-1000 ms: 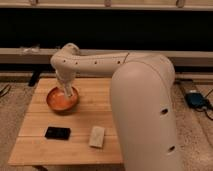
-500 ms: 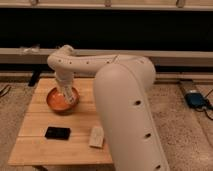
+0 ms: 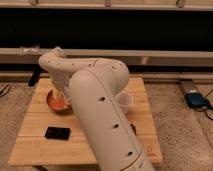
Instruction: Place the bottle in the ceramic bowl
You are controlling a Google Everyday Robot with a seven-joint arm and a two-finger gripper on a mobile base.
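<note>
On the left of the wooden table [image 3: 35, 107] sits the ceramic bowl [image 3: 54, 102], wide and shallow, glossy orange-red inside with a darker rim; only its left part shows, the rest hidden by the arm [image 3: 92, 107]. In front of it, nearer the table's front edge, lies a flat black object [image 3: 57, 132], well apart from the bowl. The gripper [image 3: 61, 94] hangs down right over the bowl, its tip at or within the rim; how its claw stands cannot be told. The bottle cannot be made out; it may be hidden at the gripper. The big white arm sweeps from the lower middle up and left, covering much of the table. To its right a white cup [image 3: 124, 102] stands upright, partly hidden by the arm. Just below it a sliver of something dark red [image 3: 133, 129] shows at the arm's edge.
</note>
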